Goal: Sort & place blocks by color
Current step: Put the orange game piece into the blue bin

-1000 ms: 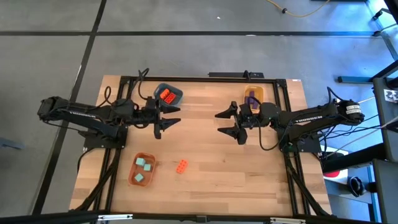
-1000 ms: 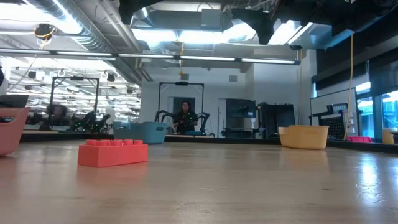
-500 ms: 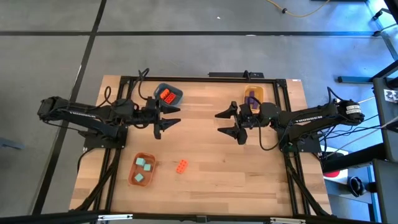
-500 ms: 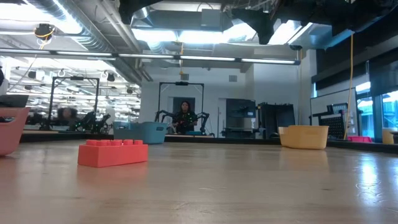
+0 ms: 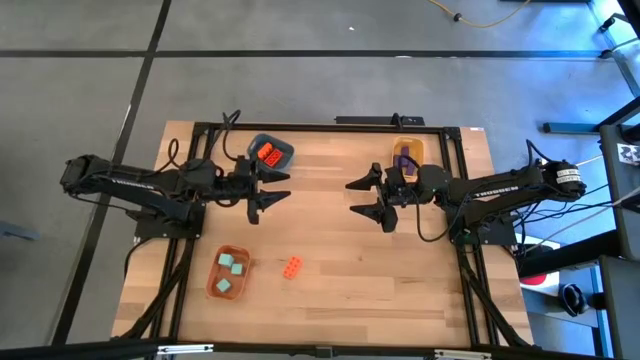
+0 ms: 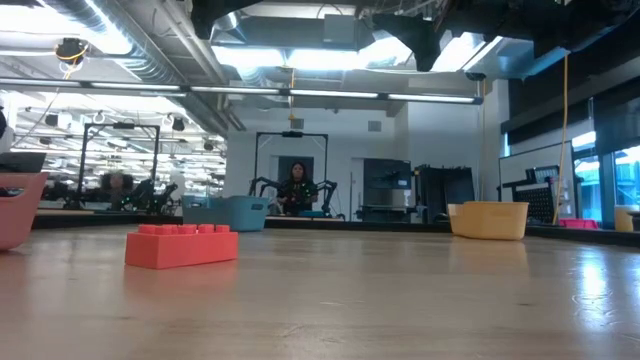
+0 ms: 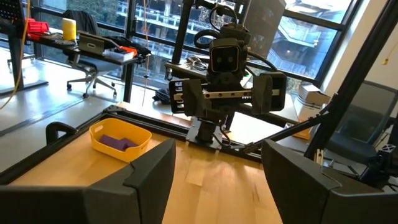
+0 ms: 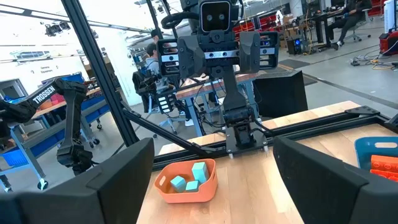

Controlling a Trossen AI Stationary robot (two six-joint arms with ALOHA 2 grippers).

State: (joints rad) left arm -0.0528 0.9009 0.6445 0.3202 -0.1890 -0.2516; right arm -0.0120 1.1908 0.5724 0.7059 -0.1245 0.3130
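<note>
This place is a robotics lab in a big open industrial hall. The ceiling [image 6: 300,40] shows bare ducts and long lamps. Behind the wooden table [image 6: 400,300] stand more robot rigs [image 6: 262,190], and a person [image 6: 297,188] sits there. Workbenches [image 8: 37,118], office chairs [image 7: 93,78] (beside large windows [image 7: 149,25]) and a concrete floor [image 5: 300,90] complete it.

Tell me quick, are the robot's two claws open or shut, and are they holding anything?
Left gripper: open, holding nothing, above the table.
Right gripper: open, holding nothing, above the table.
</note>
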